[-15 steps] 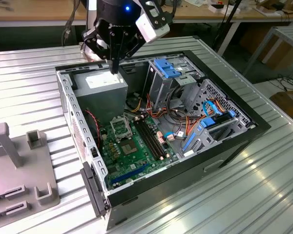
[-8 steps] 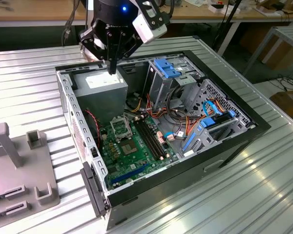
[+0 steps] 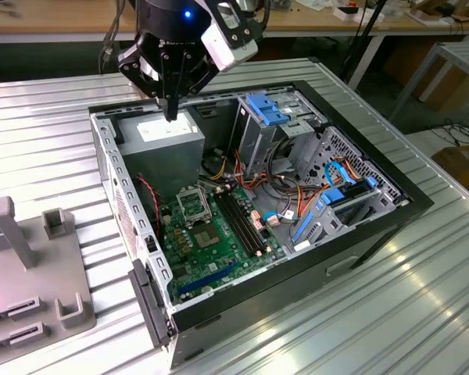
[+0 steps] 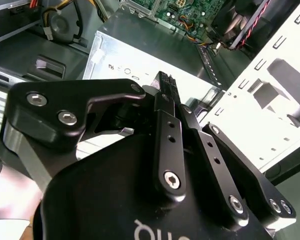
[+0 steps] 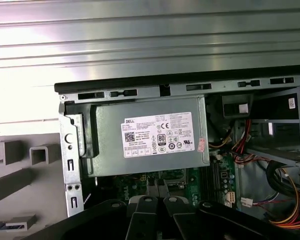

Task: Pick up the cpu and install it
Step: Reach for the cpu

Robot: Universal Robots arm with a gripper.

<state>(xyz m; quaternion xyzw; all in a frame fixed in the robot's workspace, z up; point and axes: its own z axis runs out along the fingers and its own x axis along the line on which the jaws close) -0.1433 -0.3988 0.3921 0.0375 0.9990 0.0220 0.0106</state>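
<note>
Looking at the exterior view first, you have the black two-fingered end effector [image 3: 170, 114] hanging over the grey metal box power supply [image 3: 166, 134], inside the open black computer case [image 3: 391, 205] on the ribbed metal table [image 3: 55, 133]. Its fingers are pressed together to a point. A small flat pale grey square, the cpu [image 3: 205, 240] socket, lies on the green motherboard [image 3: 219, 264] just beside its open silver frame [image 3: 191, 206], well apart from the end effector.

Second wrist view: the black fingers [image 4: 169, 135] meet at their tips over the power supply's sheet metal.

First wrist view: the fingers sit closed side by side, with the labelled power supply beyond them. A grey plastic fixture [image 5: 15, 175] sits outside the case.
</note>
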